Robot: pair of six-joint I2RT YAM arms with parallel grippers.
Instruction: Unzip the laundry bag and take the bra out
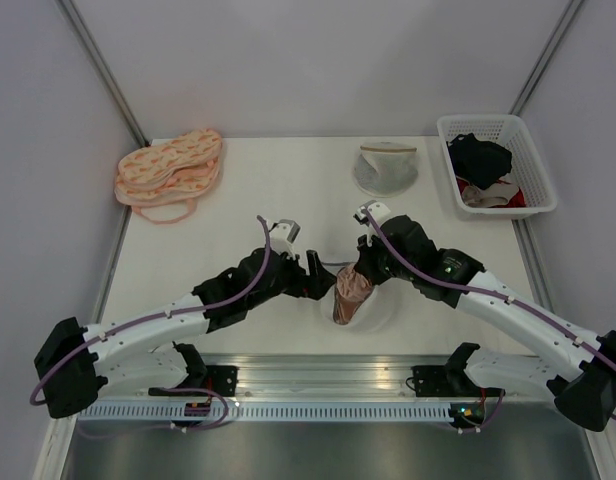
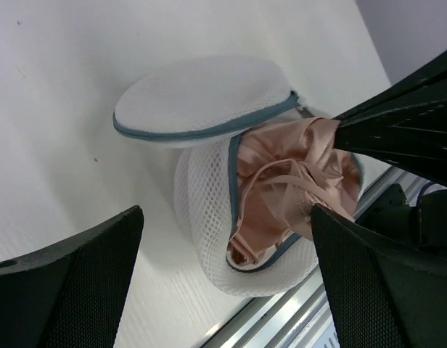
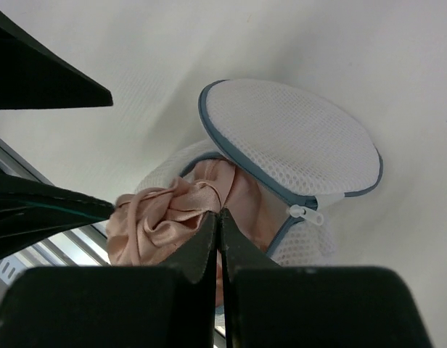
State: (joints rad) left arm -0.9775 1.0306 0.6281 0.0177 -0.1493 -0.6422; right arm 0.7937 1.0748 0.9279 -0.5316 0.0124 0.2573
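Note:
The laundry bag (image 1: pixel 373 312) lies near the table's front edge with its zip open and its round lid (image 2: pixel 202 98) flipped up. The pale pink bra (image 1: pixel 348 292) bulges out of the opening. My right gripper (image 1: pixel 361 272) is shut on a fold of the bra (image 3: pixel 162 217) at the bag's mouth, its fingertips (image 3: pixel 220 214) pressed together. The zip pull (image 3: pixel 305 212) hangs just right of them. My left gripper (image 1: pixel 324 276) is open, its fingers (image 2: pixel 78 275) standing at the left side of the bag (image 2: pixel 202 217) without gripping it.
A greyer round mesh bag (image 1: pixel 385 168) lies at the back. A stack of peach patterned bras (image 1: pixel 170 170) lies at the back left. A white basket (image 1: pixel 533 180) of dark clothes stands at the back right. The metal rail (image 2: pixel 281 319) runs just in front of the bag.

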